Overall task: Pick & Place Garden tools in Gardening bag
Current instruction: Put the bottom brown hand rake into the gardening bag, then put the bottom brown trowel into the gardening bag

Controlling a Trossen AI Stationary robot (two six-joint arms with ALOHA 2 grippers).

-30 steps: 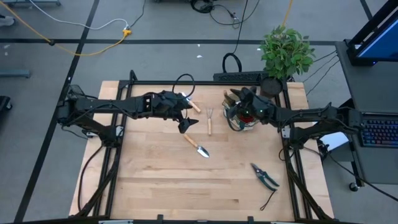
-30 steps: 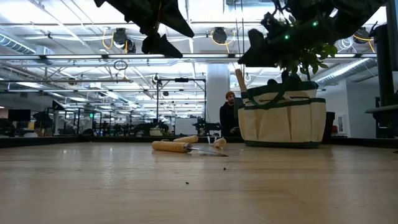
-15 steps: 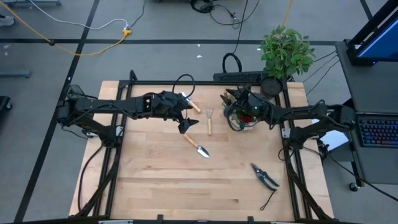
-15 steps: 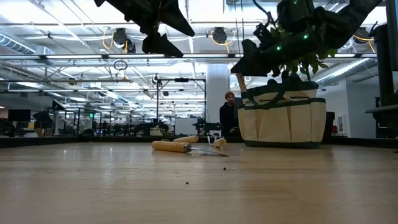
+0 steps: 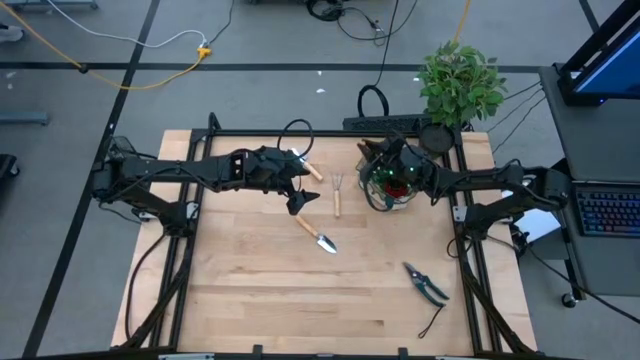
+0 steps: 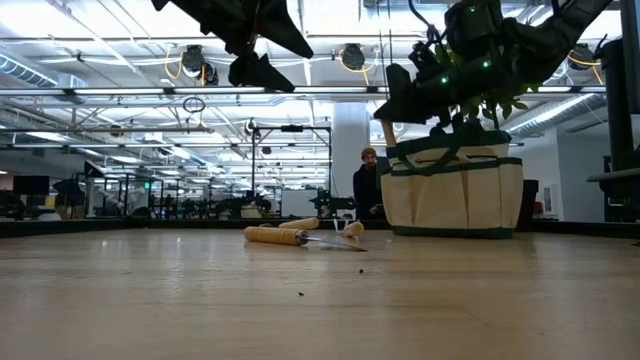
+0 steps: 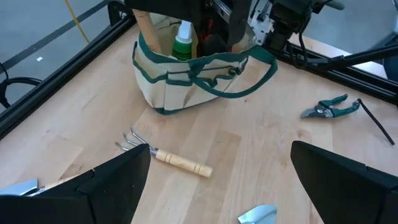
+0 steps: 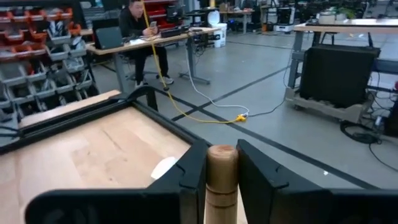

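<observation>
The beige gardening bag with green trim [image 5: 388, 199] stands at the far right of the table and also shows in the low view [image 6: 455, 192] and the left wrist view [image 7: 186, 84]. My right gripper [image 5: 372, 157] is over its far left rim, shut on a wooden tool handle [image 8: 222, 180] that stands in the bag. My left gripper [image 5: 297, 192] hovers open and empty above the table's far middle. A small rake [image 5: 337, 192], a trowel [image 5: 318, 237] and another wooden-handled tool [image 5: 312, 170] lie on the table. Pruning shears [image 5: 425, 283] lie at the near right. My right gripper pinches the top end of the wooden handle [image 8: 222, 163] between its two fingers [image 8: 193, 171]. The fingers come roughly level from the table's right and lie across the handle. The handle stands upright out of the bag's rim [image 6: 384, 125]; its lower part is hidden inside the bag.
A leafy potted plant [image 5: 460, 85] stands beyond the table's far right corner. A green bottle [image 7: 182, 46] stands inside the bag. A black cord [image 5: 432, 322] lies near the shears. A person [image 6: 368, 185] sits in the room behind the table. The near left of the table is bare wood.
My right gripper has closed above the bag, with the handle now between its fingers. My left gripper and the tools on the table have stayed where they were.
</observation>
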